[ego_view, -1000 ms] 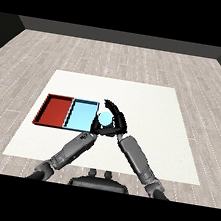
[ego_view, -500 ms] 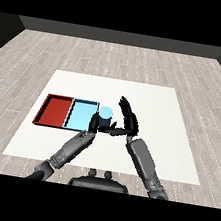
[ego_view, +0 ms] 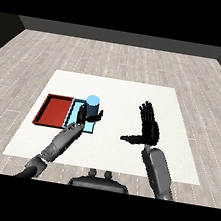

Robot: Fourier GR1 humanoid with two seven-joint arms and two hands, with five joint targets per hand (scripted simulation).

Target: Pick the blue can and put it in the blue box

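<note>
Here, a white table [ego_view: 126, 150] carries two shallow trays lying side by side at its left: a red tray [ego_view: 54, 111] on the outside and a light blue tray [ego_view: 77, 108] just to its right. The blue can [ego_view: 92, 105] is held upright above the right part of the blue tray, and the left hand covers its base.

The left hand [ego_view: 86, 115] reaches in from the near left and sits against the near side of the can. Its fingers are partly curled around the can, holding it.

The right hand [ego_view: 148, 127] is well apart to the right, raised above the bare table, fingers straight and spread, thumb out to the left, holding nothing.

Judging by position, the can is still being carried; what remains is for the left hand to bring it further over the blue tray, lower it and let go.
</note>
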